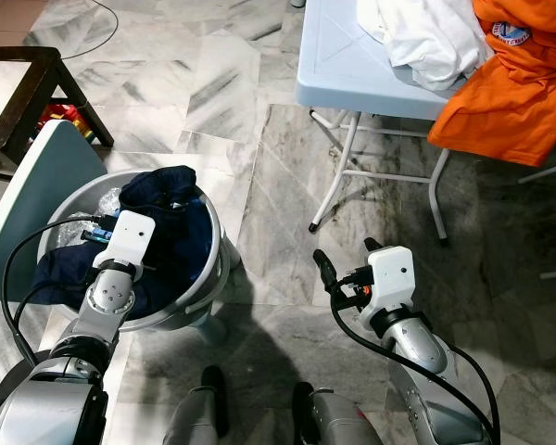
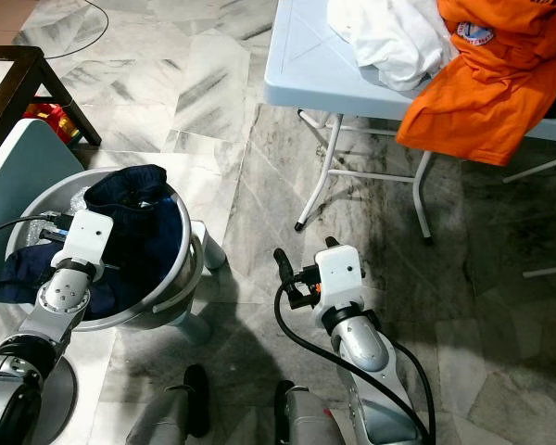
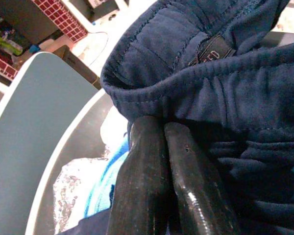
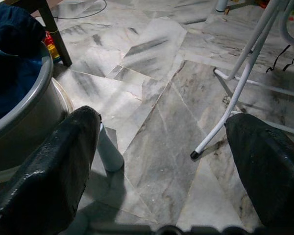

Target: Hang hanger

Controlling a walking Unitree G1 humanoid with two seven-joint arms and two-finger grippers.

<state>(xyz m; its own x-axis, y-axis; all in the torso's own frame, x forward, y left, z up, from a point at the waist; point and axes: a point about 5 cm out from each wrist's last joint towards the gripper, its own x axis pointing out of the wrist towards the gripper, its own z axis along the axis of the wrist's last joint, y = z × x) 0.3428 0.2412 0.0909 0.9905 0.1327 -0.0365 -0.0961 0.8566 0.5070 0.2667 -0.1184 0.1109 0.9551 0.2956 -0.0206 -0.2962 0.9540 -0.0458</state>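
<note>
Grey-veined marble floor [image 1: 259,139] runs under a pale blue folding table [image 1: 343,65] at 1 o'clock, carrying one white garment [image 1: 426,37] and one orange shirt [image 1: 510,83]. At 9 o'clock one grey basket [image 1: 208,287] holds a navy garment [image 1: 181,232]. No hanger can be made out. Left gripper [image 3: 164,142], fingers pressed together, touches the navy waistband just beyond its tips. Right gripper [image 4: 161,147] hovers spread wide over bare floor, well apart from both, so the left arm is nearer.
</note>
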